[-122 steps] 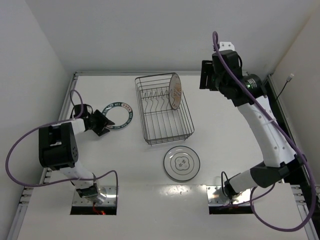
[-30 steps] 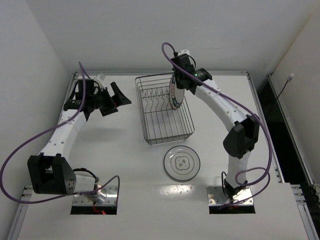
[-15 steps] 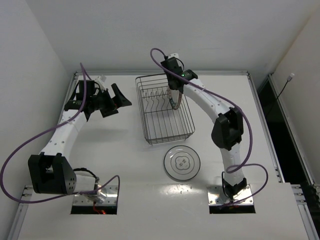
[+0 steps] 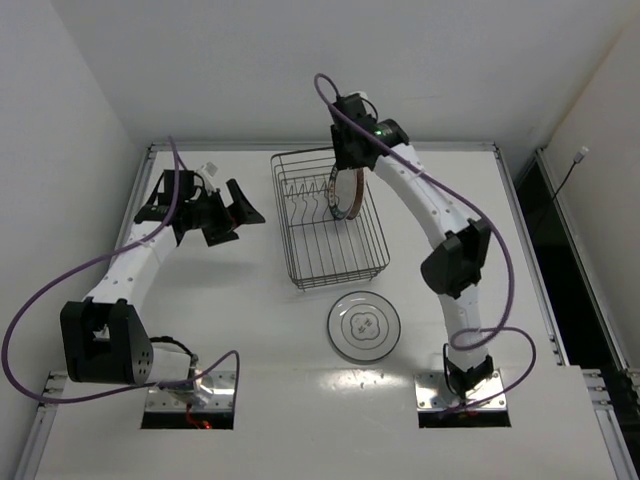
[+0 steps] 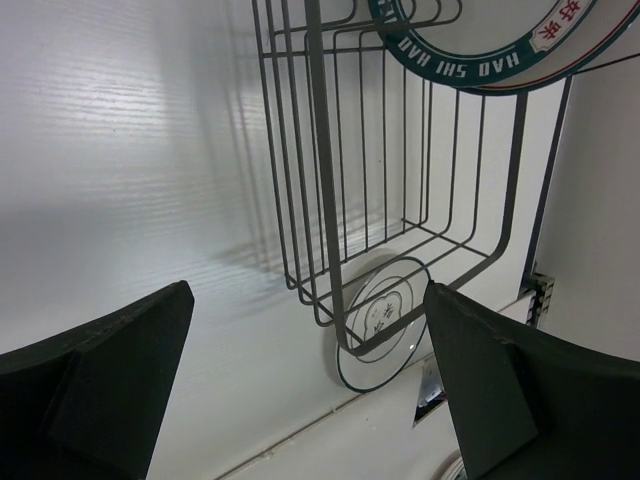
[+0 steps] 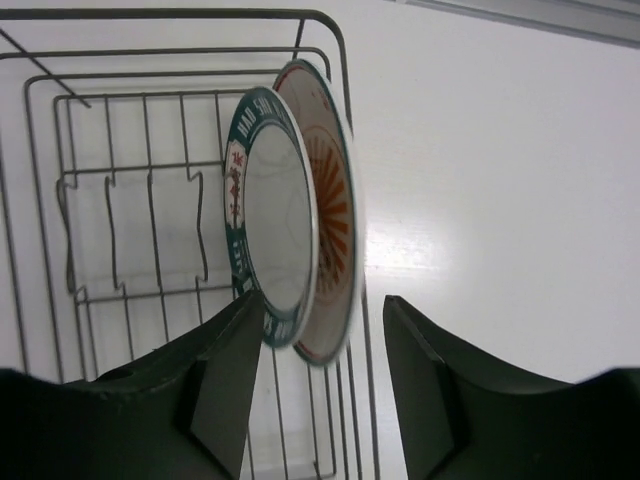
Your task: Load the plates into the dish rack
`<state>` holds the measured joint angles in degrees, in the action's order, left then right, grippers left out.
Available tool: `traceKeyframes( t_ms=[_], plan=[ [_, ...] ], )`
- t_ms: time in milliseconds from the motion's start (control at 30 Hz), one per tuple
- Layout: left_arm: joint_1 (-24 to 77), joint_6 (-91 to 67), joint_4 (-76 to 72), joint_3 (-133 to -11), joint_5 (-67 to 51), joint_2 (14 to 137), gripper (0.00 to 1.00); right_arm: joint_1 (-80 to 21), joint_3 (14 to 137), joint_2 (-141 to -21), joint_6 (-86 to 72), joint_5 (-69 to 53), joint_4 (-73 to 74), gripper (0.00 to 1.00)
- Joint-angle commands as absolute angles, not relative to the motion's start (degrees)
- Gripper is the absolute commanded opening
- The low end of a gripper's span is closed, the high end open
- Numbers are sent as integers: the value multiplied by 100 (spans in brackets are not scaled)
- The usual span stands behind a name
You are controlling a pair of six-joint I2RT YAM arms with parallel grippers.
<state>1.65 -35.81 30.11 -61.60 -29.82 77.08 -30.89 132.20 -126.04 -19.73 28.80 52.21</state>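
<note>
Two plates stand on edge in the dish rack [image 4: 342, 277], packed together at its far right corner; the teal-lettered plate [image 6: 272, 215] leans face to face against the orange-patterned plate [image 6: 335, 200]. One more, the grey-ringed plate [image 4: 364, 325], lies flat on the desk [image 4: 250, 300] just beyond the rack's near end, untouched.

The right claw [image 6: 323, 310] hangs right over the standing pair, jaws parted to a middling gap; the plates' rims sit inside that gap, the teal rim close by one finger; it clamps nothing that I can make out, though whether a finger brushes the rim I cannot tell. The left claw [image 5: 308, 295] hovers beside the rack's left wall, spread fully wide and empty.

On handling, my read: these look like glazed crockery; stiff, smooth enough to slide in a pinch, weighty for a two-finger hold, and likely to chip if knocked against the wires. The rim is the only sensible place to grip; the flat plate would need a finger worked under its lip. It sits well apart from both claws, nearer the right arm's side.
</note>
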Motion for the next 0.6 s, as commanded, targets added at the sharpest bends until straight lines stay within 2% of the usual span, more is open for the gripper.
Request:
traceKeyframes(
  t_ms=[0,100,133,167,200,300,333,400,567],
  plan=[
    [114,-3542,2821,-6231,-3094,7769,100,-2910,13212,-11107,-2435,2515,6091,48],
    [114,-3489,2821,-6302,-3094,7831,100,-2481,11764,-10032,-2680,1743,5943,51],
    [114,-3489,2821,-6302,-3094,7883,100,-2287,10837,-9332,-2733,1331,5846,51],
    [114,-3489,2769,-6302,-3207,7884,100,-2076,10332,-9003,-2786,448,5662,51],
    [62,-3489,2708,-6302,-3269,7945,100,-1665,9309,-8678,-2786,4,5556,51],
    [0,-3594,2392,-6206,-3532,7945,100,-1004,7687,-7579,-2786,-1613,5126,49],
    [-61,-3664,2243,-6118,-3812,7945,100,-793,6742,-7411,-2577,-2052,4880,49],
    [-132,-4006,1663,-5741,-4225,7945,100,-274,5623,-7313,-2208,-3126,4738,49],
    [-185,-4473,984,-5142,-4456,7884,100,70,4229,-7506,-2083,-3585,4405,47]
  ],
)
